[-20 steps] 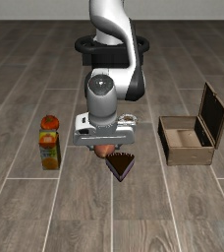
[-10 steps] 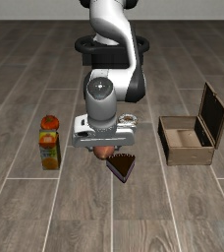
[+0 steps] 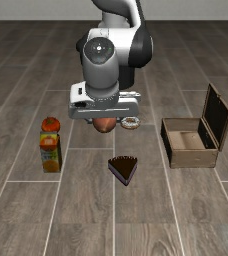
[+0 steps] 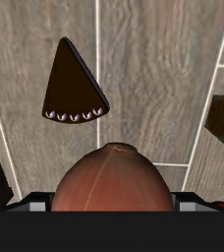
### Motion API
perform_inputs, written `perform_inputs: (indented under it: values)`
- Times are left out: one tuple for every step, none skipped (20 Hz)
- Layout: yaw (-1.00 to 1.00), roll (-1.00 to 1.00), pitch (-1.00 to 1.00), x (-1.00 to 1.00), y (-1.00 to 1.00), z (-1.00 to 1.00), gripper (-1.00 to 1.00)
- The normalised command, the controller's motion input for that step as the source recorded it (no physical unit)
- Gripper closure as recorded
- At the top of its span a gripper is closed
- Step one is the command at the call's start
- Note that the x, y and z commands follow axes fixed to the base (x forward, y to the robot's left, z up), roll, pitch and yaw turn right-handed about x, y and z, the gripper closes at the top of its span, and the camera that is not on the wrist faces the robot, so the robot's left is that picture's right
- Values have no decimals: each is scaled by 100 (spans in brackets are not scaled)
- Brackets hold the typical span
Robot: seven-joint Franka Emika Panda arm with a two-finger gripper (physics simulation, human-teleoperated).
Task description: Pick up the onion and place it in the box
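Observation:
A reddish-brown onion [image 3: 104, 122] hangs above the wooden floor, held between the fingers of my gripper [image 3: 104, 121]. In the wrist view the onion [image 4: 112, 180] sits right at my fingertips, with the floor well below it. The open wooden box [image 3: 194, 138] with its lid raised stands at the exterior view's right, some way from the onion. My gripper is shut on the onion.
A dark chocolate cake wedge [image 3: 123, 168] lies on the floor in front of my hand, also seen under the onion [image 4: 73, 87]. An orange juice carton [image 3: 50, 152] with a tomato-like item behind it stands at the exterior view's left. A small ring-shaped item [image 3: 132, 122] lies beside my hand.
My hand has risen from the floor with the onion in it. The cake wedge now shows fully in front of it.

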Motion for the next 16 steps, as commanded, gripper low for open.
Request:
perform_inputs:
  values:
    - [0,0,0,0,0,100,100]
    - [0,0,0,0,0,100,100]
    - [0,0,0,0,0,100,100]
    - [0,0,0,0,0,100,100]
    - [0,0,0,0,0,100,100]
    - [0,0,0,0,0,100,100]
    - [0,0,0,0,100,0,100]
    - [0,0,0,0,100,0,100]
    - [0,0,0,0,100,0,100]
    - [0,0,0,0,100,0,100]
    - [0,0,0,0,100,0,100]
    - [0,0,0,0,100,0,100]
    - [0,0,0,0,100,0,100]
    - [0,0,0,0,100,0,100]
    - [0,0,0,0,100,0,100]
    - [0,0,0,0,100,0,100]
